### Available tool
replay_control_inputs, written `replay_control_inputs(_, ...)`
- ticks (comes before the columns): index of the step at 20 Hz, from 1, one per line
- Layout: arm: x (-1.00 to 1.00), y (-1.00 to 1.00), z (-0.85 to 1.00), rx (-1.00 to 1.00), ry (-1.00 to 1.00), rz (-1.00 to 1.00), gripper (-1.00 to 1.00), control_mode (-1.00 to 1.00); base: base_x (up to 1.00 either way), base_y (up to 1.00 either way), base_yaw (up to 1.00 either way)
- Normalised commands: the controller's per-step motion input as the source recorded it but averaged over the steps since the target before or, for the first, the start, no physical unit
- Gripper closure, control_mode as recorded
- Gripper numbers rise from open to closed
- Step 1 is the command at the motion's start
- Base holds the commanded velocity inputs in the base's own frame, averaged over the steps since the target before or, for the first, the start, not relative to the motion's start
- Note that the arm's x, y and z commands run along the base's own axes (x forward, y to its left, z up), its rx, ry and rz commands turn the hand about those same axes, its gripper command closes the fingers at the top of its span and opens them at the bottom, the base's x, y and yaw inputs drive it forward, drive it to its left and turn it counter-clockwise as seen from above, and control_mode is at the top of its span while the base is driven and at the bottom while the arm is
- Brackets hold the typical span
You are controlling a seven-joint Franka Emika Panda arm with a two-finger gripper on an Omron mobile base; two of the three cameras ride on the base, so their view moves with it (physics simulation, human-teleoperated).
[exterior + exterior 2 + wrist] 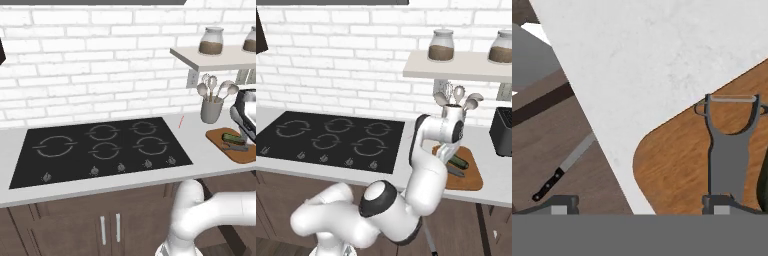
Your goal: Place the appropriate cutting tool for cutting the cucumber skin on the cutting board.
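Observation:
The brown wooden cutting board (468,181) lies on the counter right of the cooktop. On it rest the dark green cucumber (459,161) and, just in front of it, the slim dark grey cutting tool (455,171), a peeler. In the hand view the peeler (729,150) lies flat on the board (672,165) with its blade end away from me, and the cucumber's edge (764,180) shows at the far right. My gripper (639,205) hovers just above the board's corner, open wide, holding nothing; one fingertip (719,205) sits over the peeler's handle end.
A grey holder with spoons and a whisk (211,107) stands behind the board. Above it a shelf (215,59) carries jars. The black cooktop (100,147) lies left, and a dark toaster (502,131) right. A knife (562,167) is in mid-air below the counter edge.

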Motion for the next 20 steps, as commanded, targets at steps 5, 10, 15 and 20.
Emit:
replay_control_inputs(5, -0.53, 0.99, 0.19, -0.12, 0.0, 0.04, -1.0, -1.0, 0.0, 0.0, 0.0)
replay_control_inputs(10, -0.52, 0.97, 0.23, -0.12, 0.0, 0.05, -1.0, -1.0, 0.0, 0.0, 0.0)
replay_control_inputs(15, -0.54, 0.97, 0.33, -0.15, -0.02, 0.06, -1.0, -1.0, 0.0, 0.0, 0.0)
replay_control_inputs(20, -0.58, 0.92, 0.35, -0.16, -0.03, 0.06, -1.0, -1.0, 0.0, 0.0, 0.0)
